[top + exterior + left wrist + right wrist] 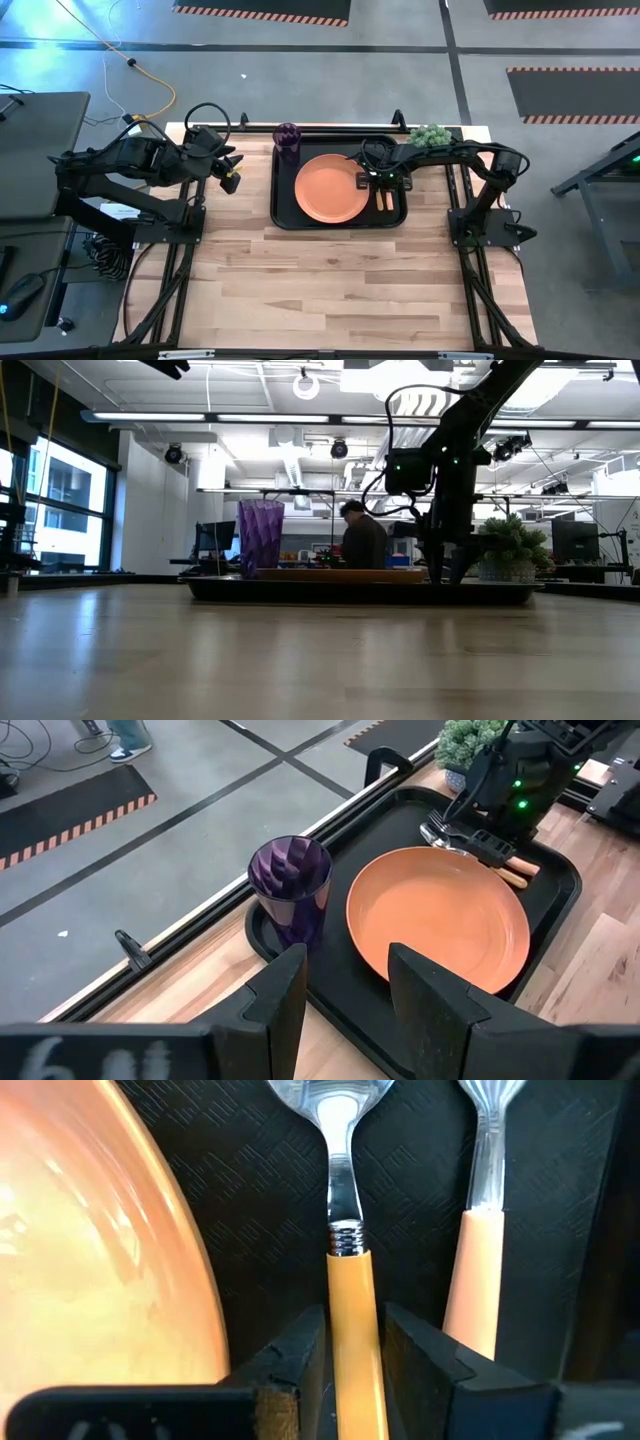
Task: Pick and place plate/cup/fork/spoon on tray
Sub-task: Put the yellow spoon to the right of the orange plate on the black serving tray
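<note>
From above, the tray (283, 212) held the plate (332, 188), with the cup (287, 138) at its far corner and the right gripper (380, 184) low beside the plate. The left gripper (231, 172) hung beside the tray, fingers (277, 1001) spread. In the right wrist view, the spoon (345, 1230) lay on the tray beside the fork (480, 1230), its orange handle between the fingers (300, 1345).

Right arm stretched in from the table's right edge, wrist bent low – right gripper (352, 1342) pointing down, fingers (300, 1355) close on both sides of the spoon (345, 1230) handle. Left arm folded back at the table's far-left corner, raised – left gripper (345, 995) parted, nothing between its fingers (283, 995).
</note>
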Motion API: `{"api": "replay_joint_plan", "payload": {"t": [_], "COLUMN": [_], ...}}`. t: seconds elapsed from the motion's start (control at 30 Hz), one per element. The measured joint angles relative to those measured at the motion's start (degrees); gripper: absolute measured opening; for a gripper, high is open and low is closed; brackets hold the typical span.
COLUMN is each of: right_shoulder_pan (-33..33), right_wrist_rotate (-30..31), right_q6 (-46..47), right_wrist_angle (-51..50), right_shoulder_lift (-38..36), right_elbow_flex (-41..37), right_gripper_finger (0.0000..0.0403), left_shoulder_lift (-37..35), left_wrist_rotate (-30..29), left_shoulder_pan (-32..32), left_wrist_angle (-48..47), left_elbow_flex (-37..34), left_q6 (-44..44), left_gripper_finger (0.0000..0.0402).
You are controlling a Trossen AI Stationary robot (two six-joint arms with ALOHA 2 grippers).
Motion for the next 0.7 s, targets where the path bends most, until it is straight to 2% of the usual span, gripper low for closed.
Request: {"api": "replay_joint_plan", "payload": {"t": [0.7], "right_shoulder_pan": [0.02], "right_wrist_rotate": [-0.32], "right_q6": [-1.36], "right_wrist_angle": [-0.17], "right_shoulder_lift": [0.11], "right_elbow_flex": [0.85], "right_gripper_finger": [0.0095], "left_shoulder_lift": [0.00], "left_wrist_rotate": [0.15], "left_shoulder_pan": [-0.01], "left_wrist_angle": [0.00], "left_elbow_flex": [0.00], "left_q6": [-0.02], "left_gripper_finger": [0.0133]}}
